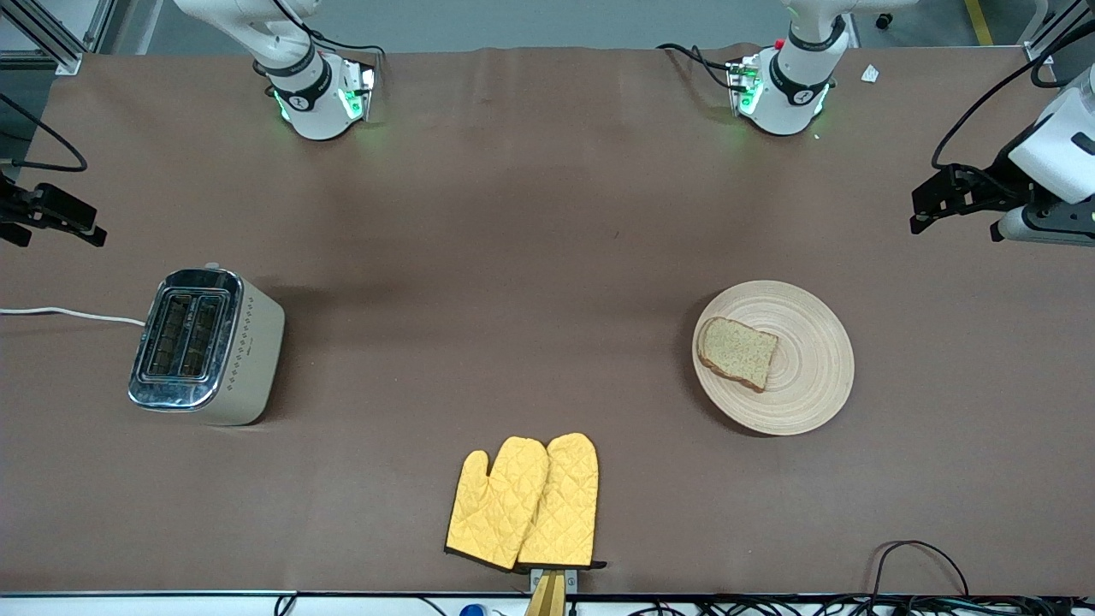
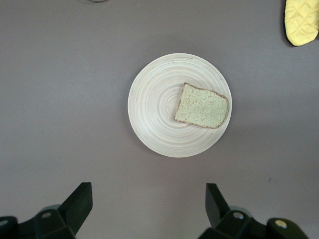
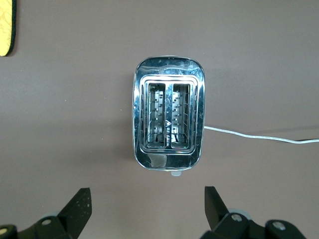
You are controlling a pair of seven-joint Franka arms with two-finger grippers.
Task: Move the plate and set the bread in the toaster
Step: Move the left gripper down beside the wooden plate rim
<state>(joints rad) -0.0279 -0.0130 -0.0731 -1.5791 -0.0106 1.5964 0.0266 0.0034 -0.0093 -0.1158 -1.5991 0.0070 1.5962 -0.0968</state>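
Yellow oven mitts lie nearest the camera on the counter. Nothing looks started: the bread rests on the plate toward the left arm's end, well apart from the toaster, whose slots are empty. Left end effector and right end effector hover spread and empty.

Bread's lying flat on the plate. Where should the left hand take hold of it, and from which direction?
Probably from straight above. The bread lies flat on the plate, off-centre toward its rim, so no edge stands up. Put the left hand's open fingers across two opposite crust edges and pinch the slice. The plate's low rim should not block them.
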